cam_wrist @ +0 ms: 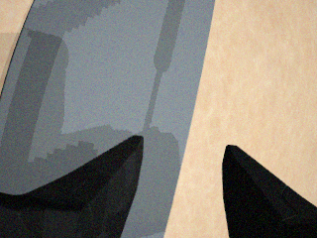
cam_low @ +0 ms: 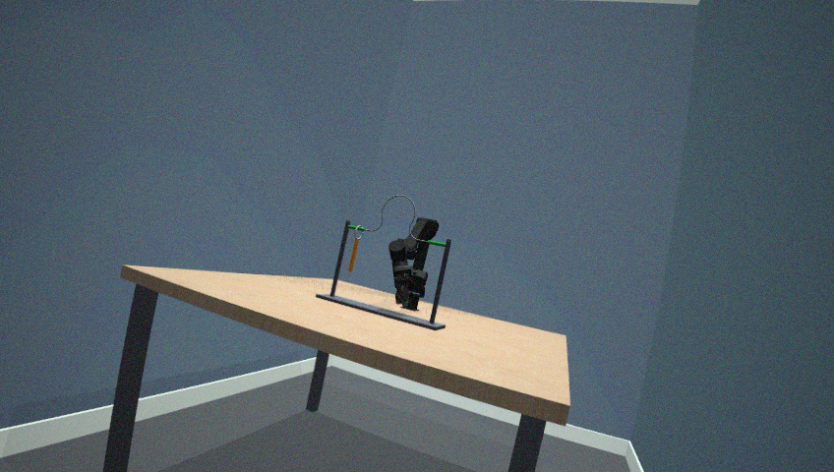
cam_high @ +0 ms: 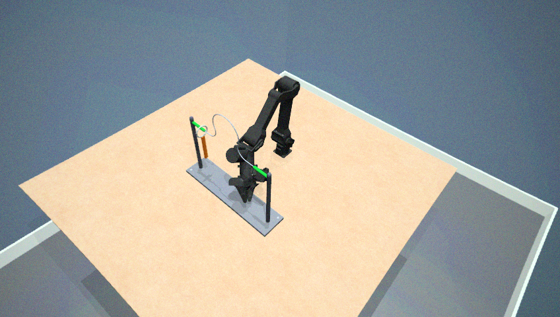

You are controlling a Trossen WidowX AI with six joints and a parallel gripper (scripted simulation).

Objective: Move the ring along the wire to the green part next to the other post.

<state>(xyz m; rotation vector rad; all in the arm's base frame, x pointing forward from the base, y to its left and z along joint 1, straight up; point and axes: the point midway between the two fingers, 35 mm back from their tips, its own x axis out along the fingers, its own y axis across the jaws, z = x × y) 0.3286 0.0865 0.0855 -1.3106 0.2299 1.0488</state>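
Observation:
The ring (cam_high: 196,133) (cam_low: 361,235) hangs on the left green part (cam_high: 196,125) (cam_low: 353,226) beside the left post (cam_high: 197,147) (cam_low: 339,263). Its orange handle (cam_high: 205,147) (cam_low: 354,255) hangs down from it. The grey wire (cam_high: 218,114) (cam_low: 399,195) curves across to the right green part (cam_high: 260,171) (cam_low: 438,243) at the right post (cam_high: 269,200) (cam_low: 441,283). My gripper (cam_high: 247,201) (cam_wrist: 184,151) is open and empty, pointing down low near the baseplate, between the posts in the top view. The handle is out of the wrist view.
The grey baseplate (cam_high: 267,229) (cam_low: 368,310) (cam_wrist: 114,99) carries both posts. It lies on the wooden table (cam_high: 333,220) (cam_low: 497,356). In the top view the arm overlaps part of the grey wire; the exact gap cannot be told.

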